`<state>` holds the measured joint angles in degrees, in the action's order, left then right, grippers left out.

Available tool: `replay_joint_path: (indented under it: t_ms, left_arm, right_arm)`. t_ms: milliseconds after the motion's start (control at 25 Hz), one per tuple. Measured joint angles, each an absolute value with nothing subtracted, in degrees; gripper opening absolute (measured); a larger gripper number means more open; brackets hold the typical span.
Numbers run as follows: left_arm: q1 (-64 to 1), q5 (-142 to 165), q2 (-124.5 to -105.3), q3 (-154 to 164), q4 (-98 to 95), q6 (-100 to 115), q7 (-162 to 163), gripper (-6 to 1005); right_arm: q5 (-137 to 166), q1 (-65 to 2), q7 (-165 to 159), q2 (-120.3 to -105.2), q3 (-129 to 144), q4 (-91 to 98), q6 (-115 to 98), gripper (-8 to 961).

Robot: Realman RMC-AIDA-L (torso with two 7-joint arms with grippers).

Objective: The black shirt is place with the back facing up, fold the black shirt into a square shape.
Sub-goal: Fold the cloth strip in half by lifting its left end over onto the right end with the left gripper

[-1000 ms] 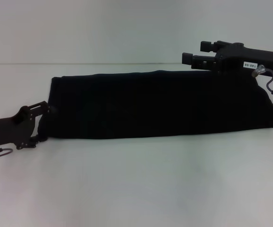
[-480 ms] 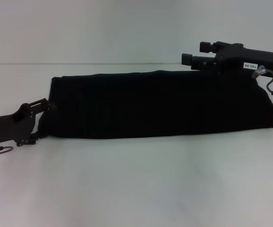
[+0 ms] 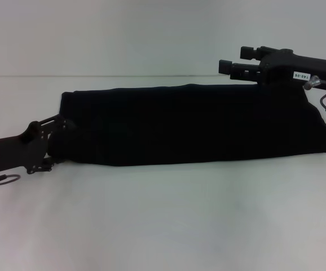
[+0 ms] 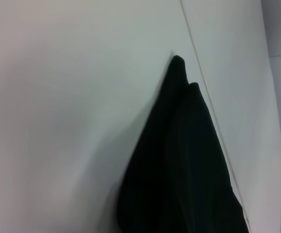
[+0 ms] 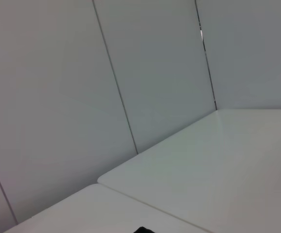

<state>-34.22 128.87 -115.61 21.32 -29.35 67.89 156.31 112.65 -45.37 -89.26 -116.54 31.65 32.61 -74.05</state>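
The black shirt (image 3: 191, 124) lies folded into a long flat band across the white table (image 3: 163, 220). My left gripper (image 3: 60, 142) is low at the band's left end, open, with its fingers above and below the near left corner of the cloth. The shirt's end also shows in the left wrist view (image 4: 189, 160), with two layered edges coming to a point. My right gripper (image 3: 234, 60) hangs in the air above the band's far right edge, open and empty, pointing left. A small printed label shows on my right gripper.
The table's far edge (image 3: 95, 76) meets a pale panelled wall (image 5: 131, 73). Bare white table surface lies in front of the shirt. The right wrist view shows only wall, table top and a small dark bit at its bottom edge.
My left gripper has slid right, onto the shirt's left end, and the near left corner has bunched a little. My right gripper has barely moved.
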Motion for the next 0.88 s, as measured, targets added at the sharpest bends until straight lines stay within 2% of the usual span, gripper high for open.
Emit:
replay_joint_path:
  t_ms: [880]
  left_arm:
    - [-33.3,128.6,-116.32,21.3,-27.0,66.7,154.5,933]
  right_arm:
    - [112.5,-45.2,-89.2,-116.47,31.7,32.6,-74.1,925]
